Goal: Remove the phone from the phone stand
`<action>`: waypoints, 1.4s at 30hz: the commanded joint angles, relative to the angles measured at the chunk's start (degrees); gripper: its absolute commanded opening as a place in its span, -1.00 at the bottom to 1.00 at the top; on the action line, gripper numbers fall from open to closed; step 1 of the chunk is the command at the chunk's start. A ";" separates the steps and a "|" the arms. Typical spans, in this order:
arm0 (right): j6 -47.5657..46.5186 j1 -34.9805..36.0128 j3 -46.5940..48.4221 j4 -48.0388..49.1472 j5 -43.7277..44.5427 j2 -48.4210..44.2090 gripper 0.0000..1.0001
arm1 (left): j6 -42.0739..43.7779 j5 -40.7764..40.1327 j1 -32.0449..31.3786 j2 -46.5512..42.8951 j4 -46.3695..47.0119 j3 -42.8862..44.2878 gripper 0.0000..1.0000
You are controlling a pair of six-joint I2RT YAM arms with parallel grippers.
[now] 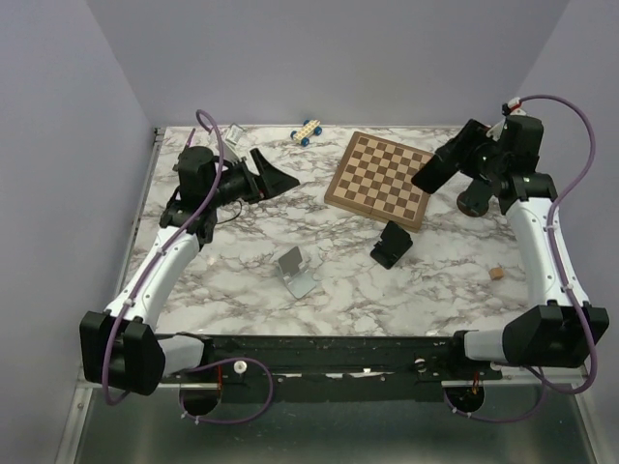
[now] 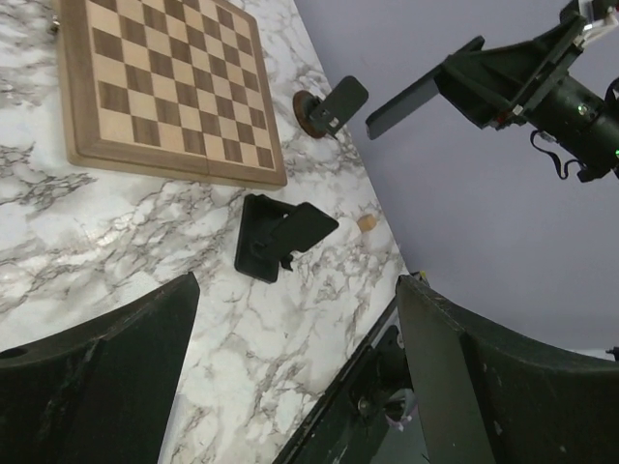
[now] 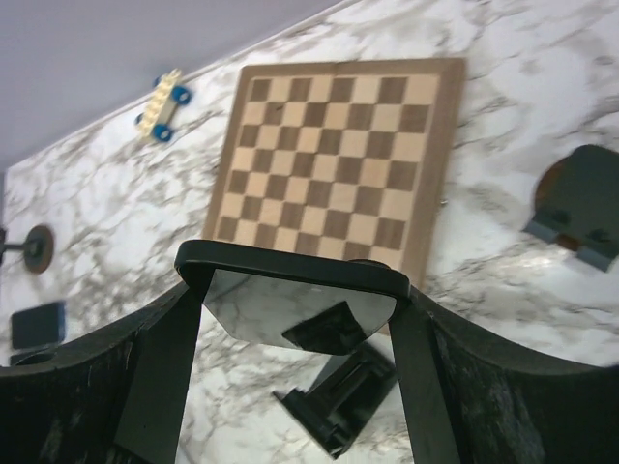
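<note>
My right gripper [image 1: 447, 162] is shut on a black phone [image 1: 435, 169] and holds it in the air over the right edge of the chessboard. In the right wrist view the phone [image 3: 300, 307] sits crosswise between the fingers, its glossy screen reflecting the table. It also shows in the left wrist view [image 2: 411, 100]. An empty black phone stand [image 1: 391, 244] sits on the marble below it, also seen in the left wrist view [image 2: 276, 237] and right wrist view [image 3: 343, 404]. My left gripper [image 1: 279, 178] is open and empty at the back left.
A wooden chessboard [image 1: 379, 179] lies at the back centre. A round-based black holder [image 1: 476, 198] stands right of it. A silver stand [image 1: 297, 271] sits mid-table. A toy car [image 1: 307, 131] is at the back and a small wooden cube [image 1: 496, 274] at the right.
</note>
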 commanded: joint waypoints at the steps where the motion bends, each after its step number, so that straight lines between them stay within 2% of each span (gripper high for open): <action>1: 5.29 3.93 -3.04 3.87 -10.10 -3.87 -0.99 | 9.16 0.90 -4.40 -0.77 -4.19 4.81 0.78; 9: 14.15 18.32 -9.43 14.65 -15.18 -5.90 -0.99 | 18.98 -7.58 -7.98 -9.91 -1.54 0.72 0.76; 13: 14.89 26.03 -9.22 16.13 -14.14 -5.23 -0.99 | 22.99 -14.46 -8.47 -17.43 2.38 -3.98 0.77; 17: 15.38 31.32 -9.72 17.30 -13.63 -5.06 -0.99 | 22.21 -20.50 -8.95 -23.12 -2.57 -7.07 0.78; 21: 15.72 36.10 -10.48 19.54 -14.05 -4.35 -0.99 | 20.38 -14.35 -9.12 -27.61 -5.56 -11.37 0.84; 24: 15.16 39.52 -9.43 20.49 -13.97 -2.47 -0.99 | 22.99 -10.67 -9.76 -26.04 -14.86 -8.00 0.84; 26: 14.75 41.35 -8.43 20.75 -13.59 -1.34 -0.99 | 25.26 -11.35 -10.80 -24.80 -21.30 -4.94 0.87; 30: 14.78 44.17 -6.97 21.73 -14.07 1.19 -0.99 | 26.09 -10.31 -13.30 -24.79 -23.73 -3.97 0.85; 33: 14.85 46.47 -6.18 22.11 -13.36 2.10 -0.99 | 25.62 -12.65 -15.35 -22.76 -26.32 -2.77 0.67; 36: 15.03 48.02 -6.10 22.47 -12.61 2.20 -0.99 | 25.61 -14.33 -17.10 -21.37 -27.35 -3.05 0.41; 42: 15.87 50.15 -6.80 23.59 -12.02 1.85 -0.99 | 25.51 -20.45 -20.29 -22.27 -27.15 -5.80 0.25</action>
